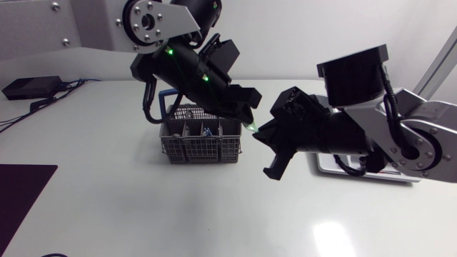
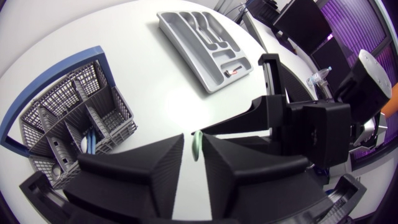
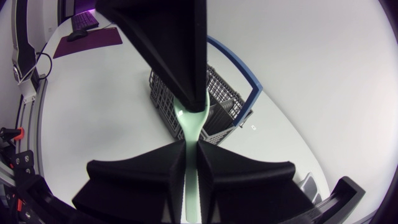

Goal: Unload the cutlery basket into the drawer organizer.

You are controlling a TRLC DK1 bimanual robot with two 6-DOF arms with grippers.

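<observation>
A pale green plastic utensil (image 1: 253, 127) hangs in the air to the right of the grey wire cutlery basket (image 1: 200, 139), between my two grippers. My right gripper (image 3: 191, 152) is shut on its handle (image 3: 191, 124). My left gripper (image 2: 193, 140) stands slightly open, with the utensil's other end (image 2: 196, 146) between its fingers and a narrow gap on one side. In the head view the left gripper (image 1: 246, 114) and the right gripper (image 1: 265, 137) meet tip to tip. The grey drawer organizer (image 2: 205, 43) lies beyond, partly under my right arm (image 1: 325, 165).
The basket (image 2: 68, 124) holds blue-handled cutlery (image 2: 90, 142) in one compartment. A small item (image 2: 233, 71) lies in the organizer's end slot. Black boxes with cables (image 1: 28, 88) sit at the far left and a dark mat (image 1: 18, 193) at the front left.
</observation>
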